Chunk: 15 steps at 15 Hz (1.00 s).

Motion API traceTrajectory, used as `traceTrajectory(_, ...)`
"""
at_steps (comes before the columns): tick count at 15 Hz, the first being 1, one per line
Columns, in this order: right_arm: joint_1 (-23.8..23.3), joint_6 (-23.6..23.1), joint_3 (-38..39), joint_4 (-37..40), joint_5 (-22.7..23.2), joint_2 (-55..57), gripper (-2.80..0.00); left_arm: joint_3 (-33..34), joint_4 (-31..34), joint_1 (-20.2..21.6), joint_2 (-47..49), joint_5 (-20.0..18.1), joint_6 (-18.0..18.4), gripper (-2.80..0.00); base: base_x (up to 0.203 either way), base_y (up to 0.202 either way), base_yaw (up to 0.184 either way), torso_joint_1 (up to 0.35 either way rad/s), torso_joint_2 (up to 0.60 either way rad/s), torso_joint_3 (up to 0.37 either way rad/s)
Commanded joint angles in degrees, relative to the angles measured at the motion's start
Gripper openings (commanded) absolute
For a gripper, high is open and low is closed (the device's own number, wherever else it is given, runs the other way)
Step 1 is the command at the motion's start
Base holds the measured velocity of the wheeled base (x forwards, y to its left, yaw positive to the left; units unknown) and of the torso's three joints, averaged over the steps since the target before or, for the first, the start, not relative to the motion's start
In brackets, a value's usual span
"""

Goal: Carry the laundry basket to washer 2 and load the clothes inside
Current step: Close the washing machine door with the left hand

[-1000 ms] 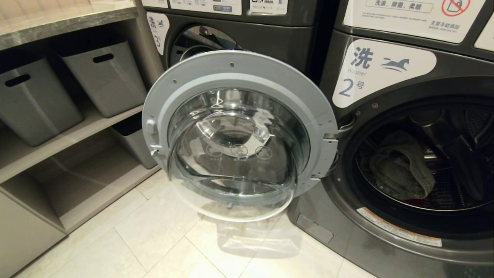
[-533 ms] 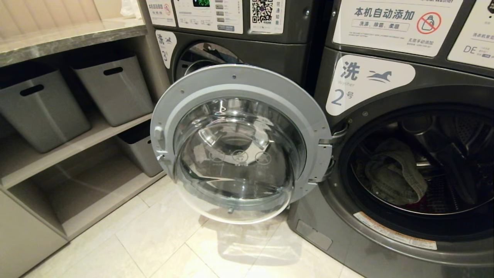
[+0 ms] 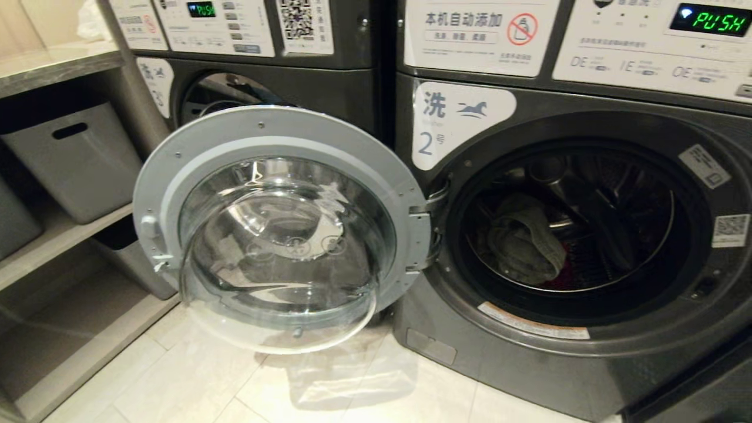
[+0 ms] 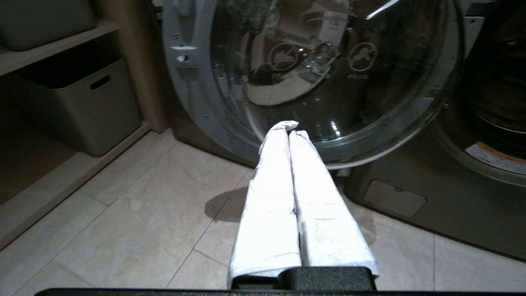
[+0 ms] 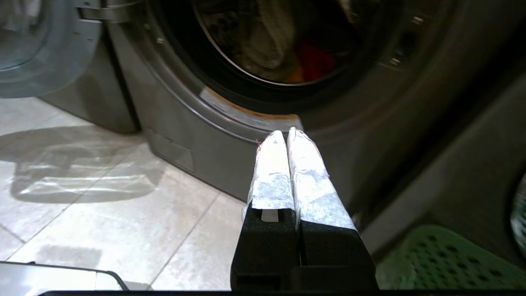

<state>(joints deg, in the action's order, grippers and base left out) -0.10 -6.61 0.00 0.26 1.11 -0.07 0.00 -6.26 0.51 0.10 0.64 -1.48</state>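
Washer 2 (image 3: 464, 123) stands on the right in the head view, dark grey with a white "2" label, and its round glass door (image 3: 282, 229) is swung wide open to the left. Clothes lie in the drum: a grey-green piece (image 3: 523, 247) over a red one (image 3: 558, 276), also seen as grey-green (image 5: 267, 37) and red (image 5: 312, 61) fabric in the right wrist view. A green perforated corner of the laundry basket (image 5: 444, 263) shows beside the right arm. My left gripper (image 4: 289, 129) is shut and empty, low before the door. My right gripper (image 5: 285, 135) is shut and empty, low before the washer's front.
A second washer (image 3: 258, 70) stands behind the open door. Open shelves (image 3: 64, 235) with grey bins (image 3: 76, 158) line the left side. Pale tiled floor (image 3: 194, 376) lies in front of the machines.
The whole head view has shifted: washer 2 and its door now sit further left, and the control panels with lit displays have come into view. Both grippers stay shut.
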Motion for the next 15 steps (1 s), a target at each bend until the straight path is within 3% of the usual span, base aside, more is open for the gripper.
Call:
traceTrajectory(1,0.0,-0.1,0.0,0.0,0.0,0.1,-2.80,2.3,-0.1,0.0,0.0,0.0,0.0,-2.80,0.001,0.010,-0.177,0.002,0.00,0.002)
traceTrajectory(12,0.0,0.7,0.0,0.0,-0.1,0.1,-2.80,2.3,-0.1,0.0,0.0,0.0,0.0,-2.80,-0.001,0.009,-0.169,0.002,0.00,0.002)
traceTrajectory(15,0.0,0.7,0.0,0.0,0.0,0.1,-2.80,2.3,-0.1,0.0,0.0,0.0,0.0,-2.80,0.003,0.007,-0.055,0.003,0.00,0.003)
